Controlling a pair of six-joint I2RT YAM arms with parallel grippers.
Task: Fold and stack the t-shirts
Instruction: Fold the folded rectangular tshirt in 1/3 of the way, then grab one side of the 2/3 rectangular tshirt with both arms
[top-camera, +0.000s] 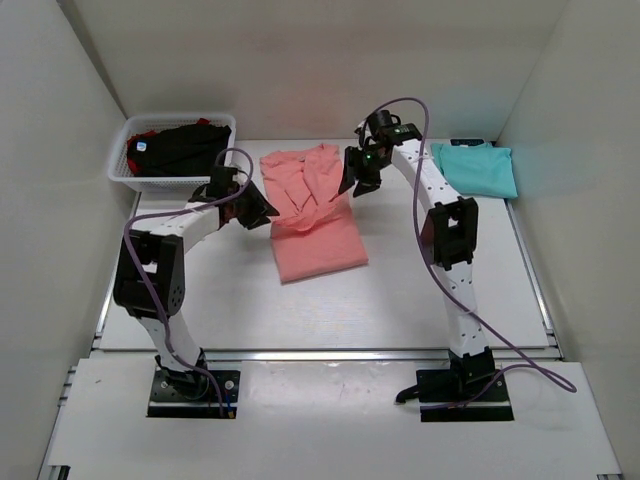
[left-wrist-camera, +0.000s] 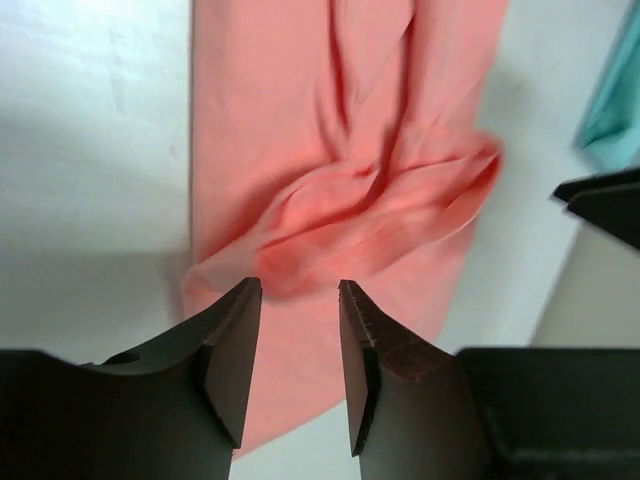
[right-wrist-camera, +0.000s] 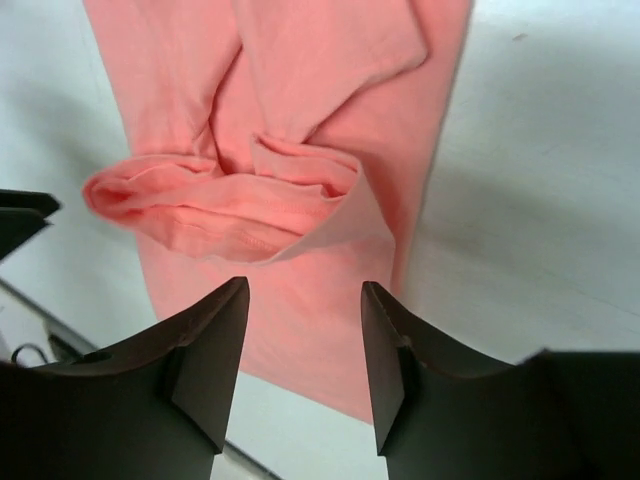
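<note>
The salmon-pink t-shirt lies in the middle of the table as a long strip, with a rumpled fold across its middle. My left gripper hovers at its left edge, open and empty. My right gripper hovers at its right edge, open and empty. A folded teal t-shirt lies at the back right. Black and red shirts lie in the basket.
A white mesh basket stands at the back left. White walls close the table on three sides. Purple cables loop from both arms. A metal rail runs along the table's near edge.
</note>
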